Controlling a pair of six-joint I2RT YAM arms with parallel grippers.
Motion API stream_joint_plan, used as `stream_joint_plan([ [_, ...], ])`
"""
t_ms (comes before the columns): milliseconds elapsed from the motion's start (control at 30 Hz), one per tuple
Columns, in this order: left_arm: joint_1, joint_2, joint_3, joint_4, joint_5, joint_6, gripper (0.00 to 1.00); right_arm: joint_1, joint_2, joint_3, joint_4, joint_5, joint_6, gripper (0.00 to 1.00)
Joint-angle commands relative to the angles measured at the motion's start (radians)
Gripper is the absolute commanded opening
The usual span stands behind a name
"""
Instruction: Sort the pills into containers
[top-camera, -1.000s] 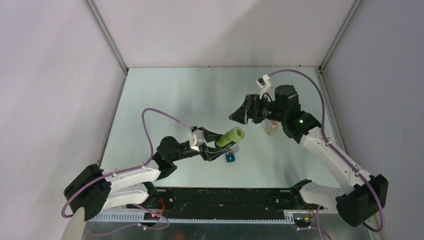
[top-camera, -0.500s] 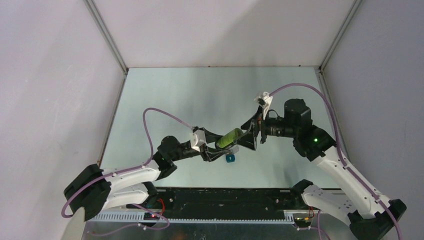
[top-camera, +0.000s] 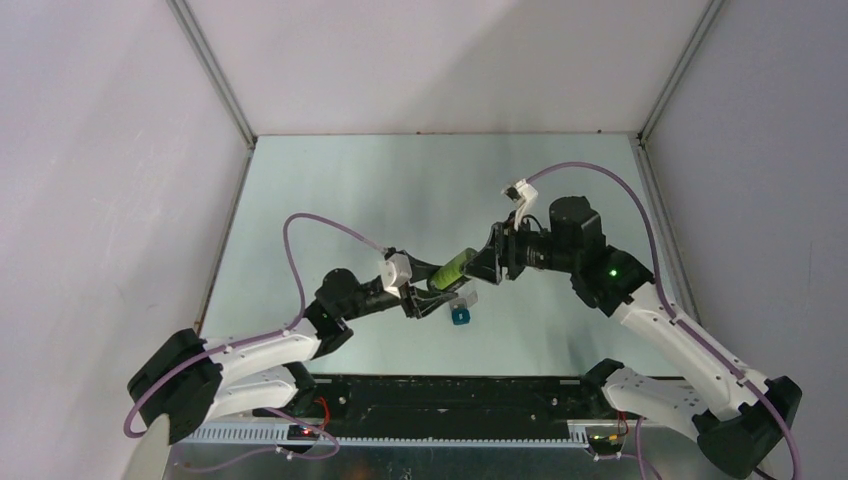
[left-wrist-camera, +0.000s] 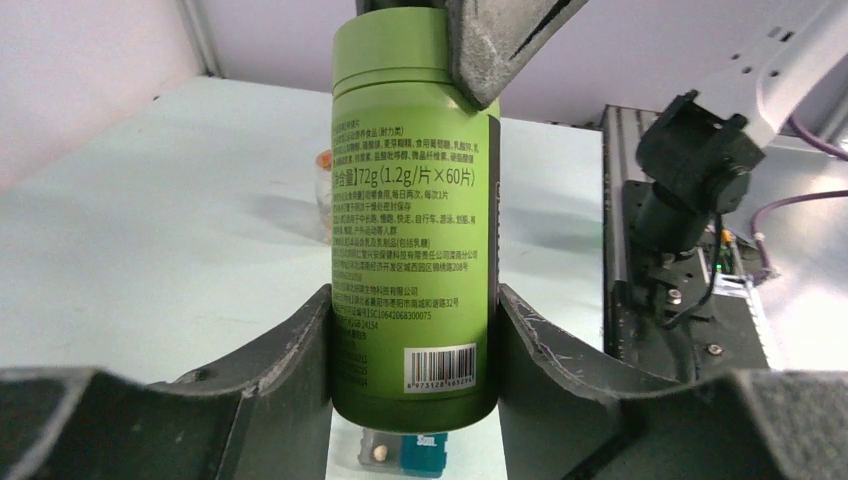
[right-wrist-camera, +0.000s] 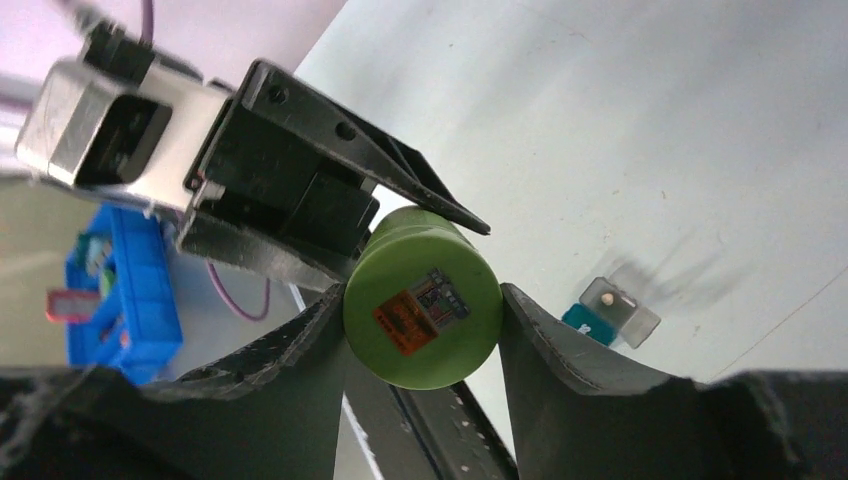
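The green bottle (top-camera: 451, 271) with a lime-green top is held tilted above the table between both arms. My left gripper (top-camera: 424, 291) is shut on its body; in the left wrist view the jaws (left-wrist-camera: 415, 340) press both sides of the labelled bottle (left-wrist-camera: 415, 230). My right gripper (top-camera: 482, 266) is shut on its cap; in the right wrist view the fingers flank the round green top (right-wrist-camera: 422, 310). The pale bottle with an orange top (left-wrist-camera: 322, 185) stands on the table behind, partly hidden. A tan pill lies in a small teal box (top-camera: 460, 316).
The teal pill box with its clear lid open (right-wrist-camera: 611, 311) lies on the table just below the held bottle, and also shows in the left wrist view (left-wrist-camera: 405, 455). A blue bin (right-wrist-camera: 120, 290) sits off the table edge. The black rail (top-camera: 450, 395) runs along the near edge.
My right gripper moved toward the near edge to the green bottle and closed on its cap. The left gripper kept the bottle, now tilted slightly lower.
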Motion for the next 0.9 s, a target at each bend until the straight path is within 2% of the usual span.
stream_joint_plan([
  [0, -0.018, -0.024, 0.045, 0.074, 0.042, 0.035, 0.00, 0.013, 0.043, -0.006, 0.130, 0.307, 0.295, 0.42],
  [67, -0.017, -0.030, 0.036, 0.086, 0.000, 0.040, 0.00, 0.022, 0.060, -0.006, 0.108, 0.403, 0.415, 0.37],
  [133, -0.018, -0.035, 0.036, 0.080, -0.030, 0.047, 0.00, 0.046, 0.067, -0.006, 0.118, 0.434, 0.465, 0.38],
  [200, -0.017, -0.037, 0.039, 0.066, -0.040, 0.052, 0.00, 0.057, 0.071, -0.007, 0.162, 0.365, 0.445, 0.58],
  [233, -0.018, -0.037, 0.039, 0.057, -0.043, 0.054, 0.00, 0.057, 0.069, -0.006, 0.182, 0.323, 0.379, 0.75],
  [300, -0.018, -0.039, 0.039, 0.043, -0.048, 0.054, 0.00, 0.052, 0.052, -0.006, 0.203, 0.240, 0.279, 0.88],
  [367, -0.017, -0.042, 0.038, 0.031, -0.052, 0.051, 0.00, 0.014, 0.030, -0.007, 0.193, 0.160, 0.181, 0.92],
  [500, -0.017, -0.060, 0.042, -0.005, -0.055, 0.054, 0.00, -0.086, -0.010, -0.007, 0.135, -0.110, 0.006, 0.93],
  [600, -0.018, -0.074, 0.059, -0.062, -0.048, 0.068, 0.00, -0.106, -0.024, -0.007, 0.065, -0.297, -0.157, 0.93],
  [667, -0.018, -0.082, 0.063, -0.078, -0.040, 0.081, 0.00, -0.109, -0.026, -0.005, 0.028, -0.361, -0.227, 0.93],
  [867, -0.017, -0.080, 0.072, -0.088, -0.010, 0.091, 0.00, -0.109, -0.023, -0.005, 0.005, -0.361, -0.298, 0.87],
])
